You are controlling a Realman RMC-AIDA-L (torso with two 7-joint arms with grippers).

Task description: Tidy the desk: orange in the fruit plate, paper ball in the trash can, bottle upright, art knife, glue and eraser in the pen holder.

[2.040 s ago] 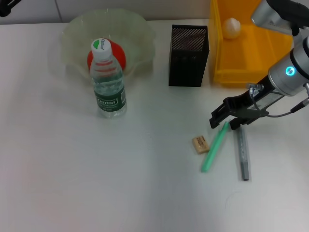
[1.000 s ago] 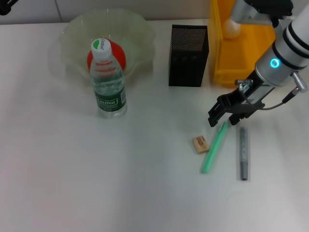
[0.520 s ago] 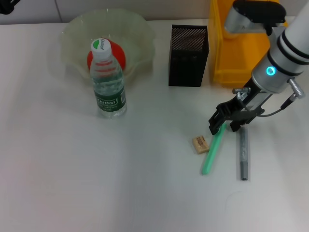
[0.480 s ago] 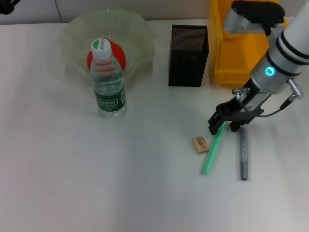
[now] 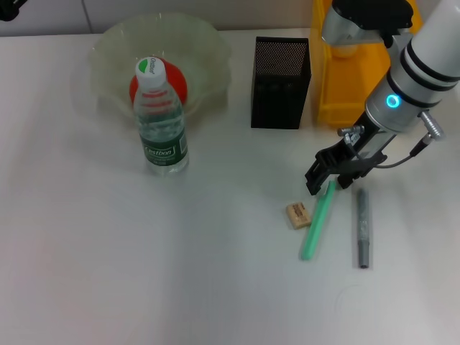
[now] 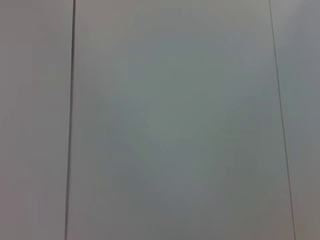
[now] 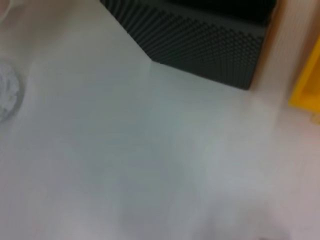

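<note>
My right gripper [image 5: 330, 176] is open and low over the table, its two black fingers either side of the far end of the green glue stick [image 5: 318, 221]. The tan eraser [image 5: 298, 214] lies just left of the stick. The grey art knife [image 5: 363, 228] lies just right of it. The orange [image 5: 177, 85] sits in the pale green fruit plate [image 5: 115, 43]. The bottle [image 5: 159, 122] stands upright in front of the plate. The black mesh pen holder [image 5: 280, 83] and the yellow trash can [image 5: 356, 86] stand at the back. The paper ball is hidden behind my right arm.
A dark part of my left arm [image 5: 6, 8] shows at the far left corner, parked. The right wrist view shows the pen holder [image 7: 200, 45], a strip of the trash can [image 7: 307, 85] and bare table. The left wrist view shows only a plain grey surface.
My right gripper has moved a little left and come down onto the far end of the glue stick. The arm's upper part has swung over the trash can and covers the paper ball.
</note>
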